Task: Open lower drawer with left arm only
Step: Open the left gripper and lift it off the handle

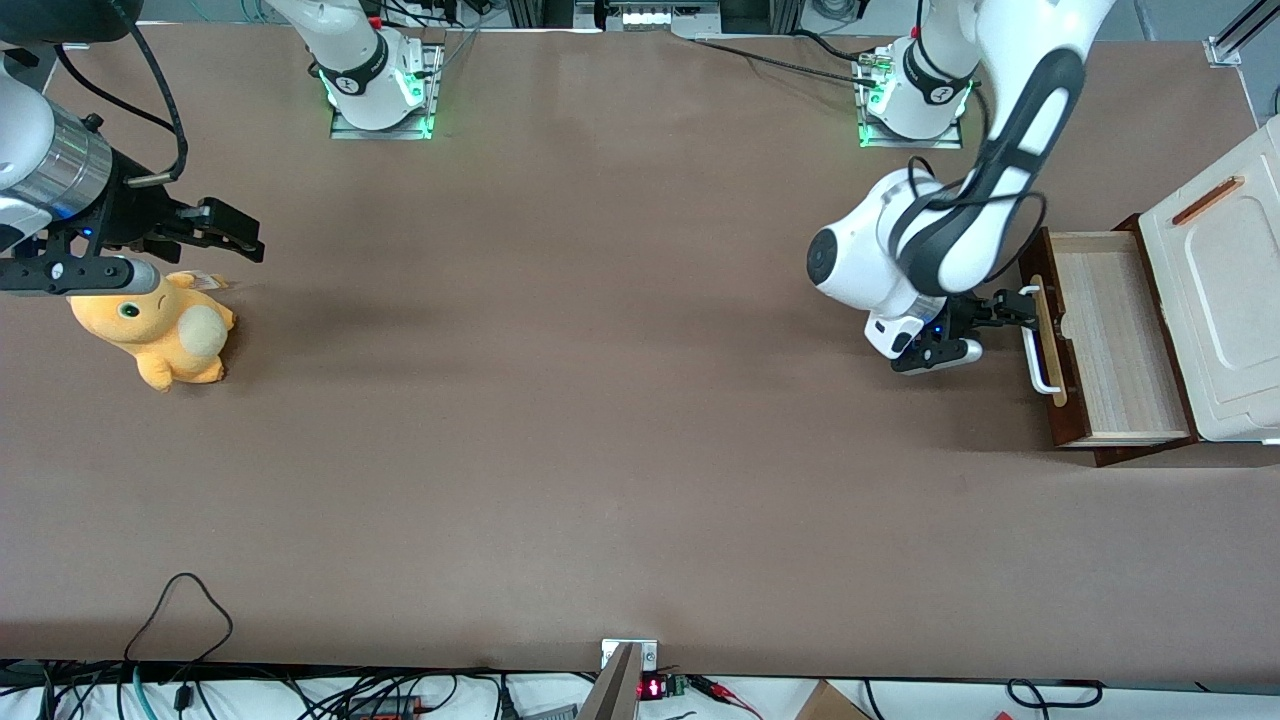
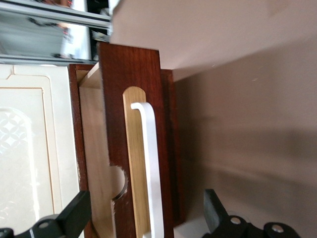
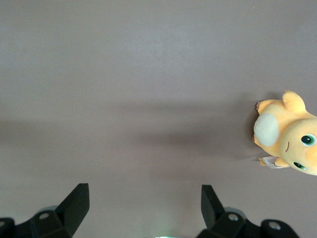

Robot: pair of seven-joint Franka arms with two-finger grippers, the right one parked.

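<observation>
— Where is the pincer point(image 1: 1020, 308)?

— Spread wide, its fingers point(image 2: 74, 214) either side of the white handle point(image 2: 150, 168), pinching nothing.

— And the lower drawer point(image 1: 1115, 340)?

— Right in front of the pincer, pulled well out of the cabinet point(image 1: 1225, 290) on the worktop point(image 1: 600, 400). The opening looks essentially done.

Front view is looking down from high over the whole surface point(image 1: 600, 450). Left wrist view is sitting close, facing the lower drawer point(image 2: 143, 148), which the front view is sharing point(image 1: 1110, 335), along with the end effector point(image 1: 1025, 308). Right wrist view is facing down, sharing the plush toy point(image 3: 290, 144).
</observation>
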